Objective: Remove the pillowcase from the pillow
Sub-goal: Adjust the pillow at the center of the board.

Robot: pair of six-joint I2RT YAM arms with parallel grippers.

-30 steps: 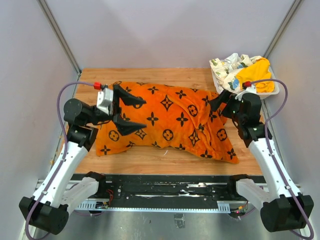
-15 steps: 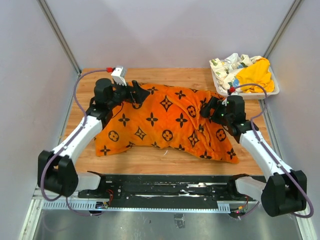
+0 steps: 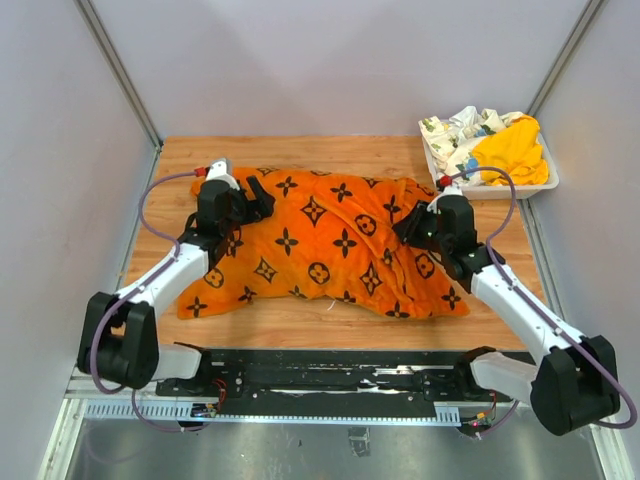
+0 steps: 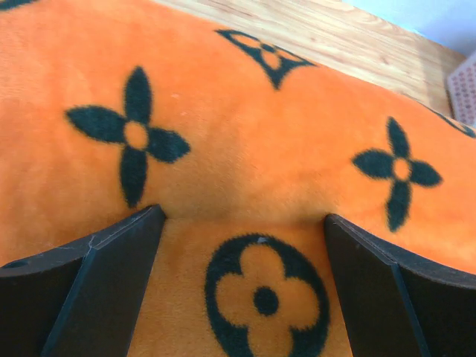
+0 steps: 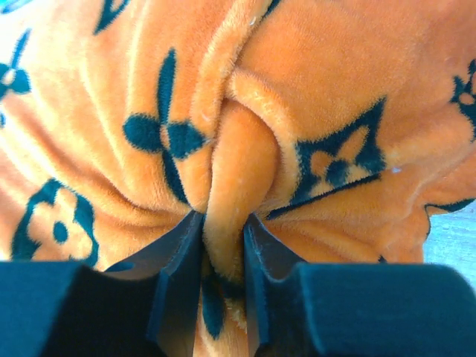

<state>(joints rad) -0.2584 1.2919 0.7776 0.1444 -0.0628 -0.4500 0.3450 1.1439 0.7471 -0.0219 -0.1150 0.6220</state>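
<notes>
An orange pillowcase (image 3: 320,240) with black motifs lies across the middle of a wooden table (image 3: 300,150). It is plump with the pillow, which is hidden inside it.

The right gripper (image 5: 223,227) is at the pillowcase's right end, its jaws nearly closed on a raised fold of the plush fabric. The left gripper (image 4: 242,223) sits on the pillowcase's far left part. Its jaws are spread wide and both fingertips press into the fabric without gripping it.

The main risk is that the pinched fold is shallow and slips out under a pull. The pinch may also have caught some pillow along with the fabric. With the left jaws only pressing, the whole bundle could then slide instead of the pillowcase peeling off. Which end of the pillowcase is open cannot be told.

A white tray (image 3: 545,182) stands just beyond the pillowcase's far right corner, holding a yellow cloth (image 3: 512,148) and a floral cloth (image 3: 455,130). A pull that way could knock into it.
</notes>
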